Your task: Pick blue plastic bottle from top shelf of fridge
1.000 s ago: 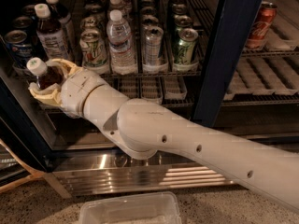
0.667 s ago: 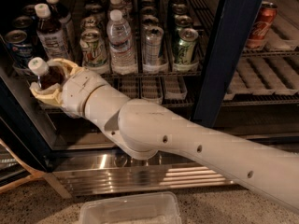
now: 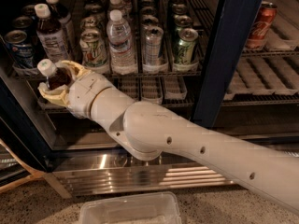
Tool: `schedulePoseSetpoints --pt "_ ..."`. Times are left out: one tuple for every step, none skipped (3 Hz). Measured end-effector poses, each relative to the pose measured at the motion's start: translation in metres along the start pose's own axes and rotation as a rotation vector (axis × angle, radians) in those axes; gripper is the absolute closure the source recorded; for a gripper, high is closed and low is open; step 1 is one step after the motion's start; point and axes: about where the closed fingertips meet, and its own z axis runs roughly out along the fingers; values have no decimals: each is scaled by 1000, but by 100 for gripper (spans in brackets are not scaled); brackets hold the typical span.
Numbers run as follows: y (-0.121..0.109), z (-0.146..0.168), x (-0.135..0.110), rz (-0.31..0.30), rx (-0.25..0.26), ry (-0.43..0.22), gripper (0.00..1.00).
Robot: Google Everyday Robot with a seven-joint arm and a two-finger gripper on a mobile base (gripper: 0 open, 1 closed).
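My gripper [image 3: 57, 82] is at the left, in front of the open fridge [image 3: 225, 55], just below the front edge of the top shelf [image 3: 140, 72]. It is shut on the blue plastic bottle [image 3: 53, 76], a small bottle of dark brown liquid with a white cap, tilted slightly left. One cream finger [image 3: 74, 68] shows above the bottle and one below it. Two similar brown bottles [image 3: 49, 34] stand in the second lane from the left of the top shelf.
On the top shelf stand a blue soda can [image 3: 18, 48], a clear water bottle [image 3: 120, 41] and several other cans [image 3: 153, 45]. A red can [image 3: 259, 24] is behind the right door. A clear plastic bin [image 3: 128, 211] lies on the floor below the ribbed steel base panel [image 3: 140, 174].
My gripper, with the bottle held in it, has shifted slightly to the right. Everything on the shelves has stayed in place.
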Motion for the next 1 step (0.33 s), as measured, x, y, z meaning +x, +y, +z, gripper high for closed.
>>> schedulePoseSetpoints --pt "0 0 0 0 0 0 100"
